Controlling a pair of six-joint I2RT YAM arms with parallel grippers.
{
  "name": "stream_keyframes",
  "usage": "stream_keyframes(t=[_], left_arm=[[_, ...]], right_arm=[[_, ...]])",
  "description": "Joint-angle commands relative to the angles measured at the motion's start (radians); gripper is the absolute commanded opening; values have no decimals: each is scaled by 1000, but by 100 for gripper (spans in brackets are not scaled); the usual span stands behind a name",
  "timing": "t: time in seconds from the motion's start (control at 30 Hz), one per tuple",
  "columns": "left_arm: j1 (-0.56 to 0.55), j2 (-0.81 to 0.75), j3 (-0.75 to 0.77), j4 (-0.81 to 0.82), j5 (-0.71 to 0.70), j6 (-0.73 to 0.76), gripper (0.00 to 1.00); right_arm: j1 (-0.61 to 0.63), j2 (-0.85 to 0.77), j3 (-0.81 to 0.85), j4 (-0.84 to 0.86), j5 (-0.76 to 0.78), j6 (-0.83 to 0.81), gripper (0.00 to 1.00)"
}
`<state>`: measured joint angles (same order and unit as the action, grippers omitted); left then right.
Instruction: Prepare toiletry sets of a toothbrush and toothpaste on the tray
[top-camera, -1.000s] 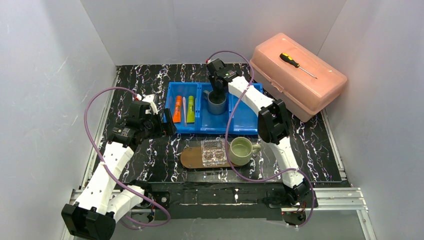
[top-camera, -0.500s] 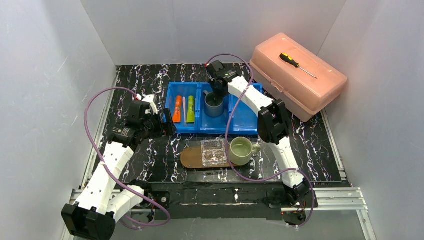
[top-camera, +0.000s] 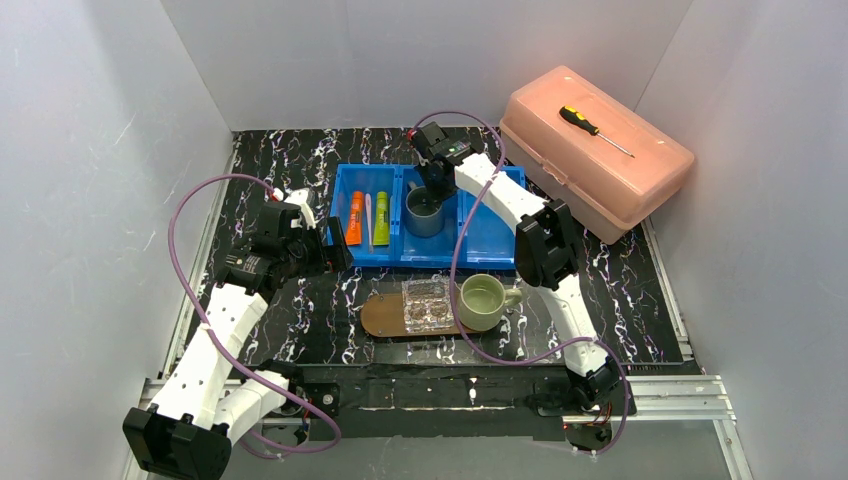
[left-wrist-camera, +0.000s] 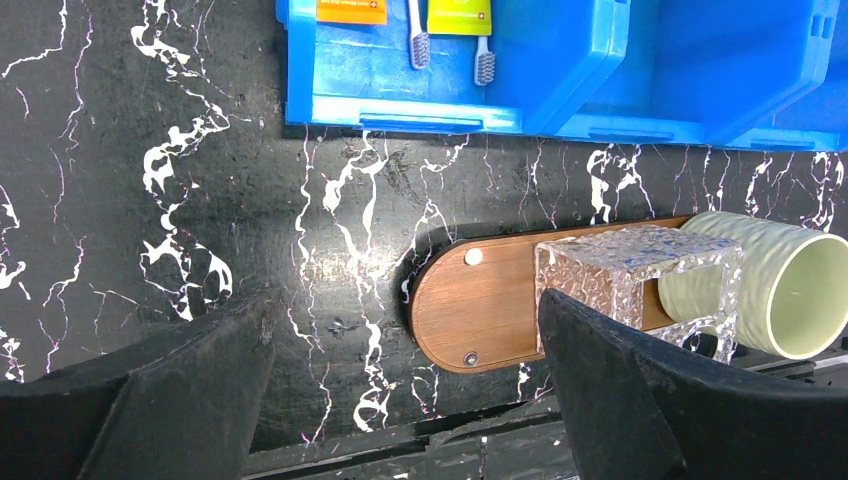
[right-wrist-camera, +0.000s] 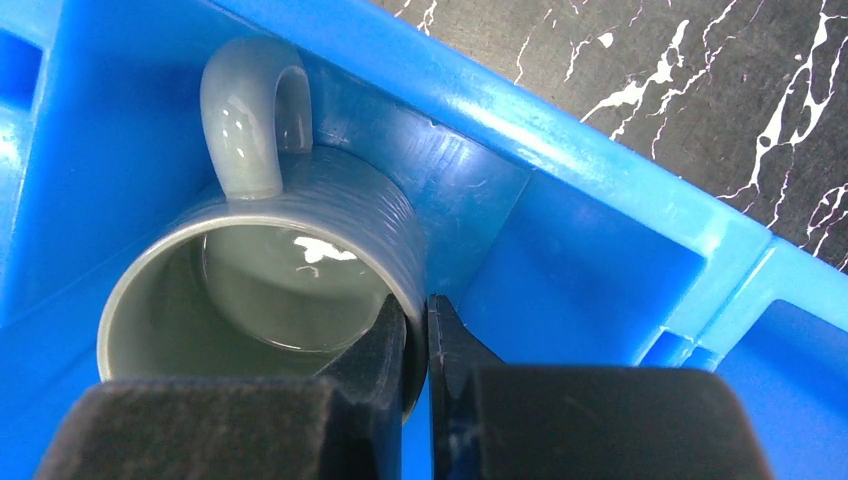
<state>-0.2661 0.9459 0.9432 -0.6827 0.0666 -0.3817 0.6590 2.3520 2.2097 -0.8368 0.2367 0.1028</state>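
A grey mug (top-camera: 422, 218) stands in the middle compartment of the blue bin (top-camera: 490, 240). My right gripper (top-camera: 431, 190) is shut on its rim; in the right wrist view the fingers pinch the mug's wall (right-wrist-camera: 300, 215) at the gripper (right-wrist-camera: 418, 345). An orange tube (top-camera: 354, 218), a green tube (top-camera: 381, 218) and a whitish toothbrush (top-camera: 367, 214) lie in the left compartment. The brown tray (top-camera: 382, 316) holds a pale green mug (top-camera: 482, 302). My left gripper (left-wrist-camera: 405, 400) is open and empty, above the table left of the tray (left-wrist-camera: 490, 315).
A clear plastic holder (top-camera: 426, 303) sits on the tray beside the pale green mug (left-wrist-camera: 790, 290). A pink lidded box (top-camera: 600, 170) with a screwdriver (top-camera: 595, 130) on top stands at the back right. White walls enclose the table.
My right gripper and the grey mug have shifted slightly toward the front inside the middle compartment. The left arm has not moved.
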Motion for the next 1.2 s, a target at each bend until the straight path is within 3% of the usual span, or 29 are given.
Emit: stream_keyframes(t=[0.0,0.63,0.9,1.17], left_arm=[[-5,-2,25,-23,-18,13,98],[-5,-20,25,-25,-41,9,98],[-5,-34,23,-25,-53,4,98],[-4,-84,24,-29,-158,-3,98]], right_arm=[[8,-85,23,-6,4,10,1],[41,-299,22,-49,27,-35,1],[97,-394,18,-31,29,-88,1],[195,-458,-8,-4,31,-178,1]])
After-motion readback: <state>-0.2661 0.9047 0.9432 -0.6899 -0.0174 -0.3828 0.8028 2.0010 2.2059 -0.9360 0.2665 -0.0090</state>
